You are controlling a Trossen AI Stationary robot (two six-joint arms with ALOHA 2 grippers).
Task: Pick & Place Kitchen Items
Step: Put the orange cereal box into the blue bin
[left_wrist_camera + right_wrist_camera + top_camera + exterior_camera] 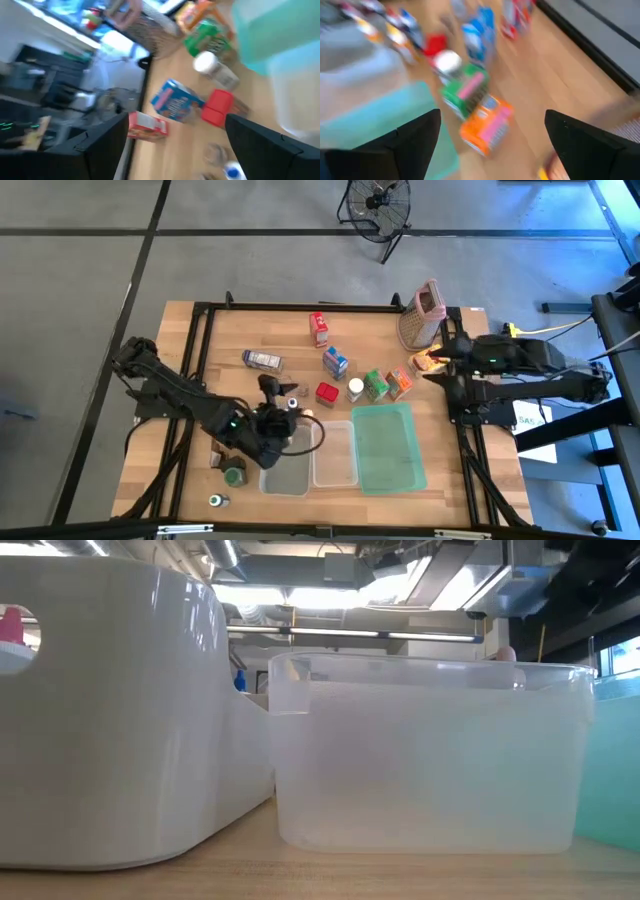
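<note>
1. Risk, as a judgement: the left gripper [272,418] is raised in the lower-centre of the overhead picture, well above the left clear tub [290,455] and a small jar [291,402]; a careless descent could knock the jar over or shove the tub
2. Risk: the right gripper [432,363], at the right edge, is near the metal grater [421,315] and the orange carton [400,383]; a wide approach could tip either (both stand close together)
3. Left arm pose: it reaches in from the left edge, elbow bent, its fingers [102,142] spread apart and empty
4. Right arm pose: it stretches in from the right, its fingers [402,140] parted, gripping nothing
5. The kitchen items lie mid-table: red carton [319,329], blue carton [335,362], green carton [375,385], all outside the green tray [388,448]
</note>
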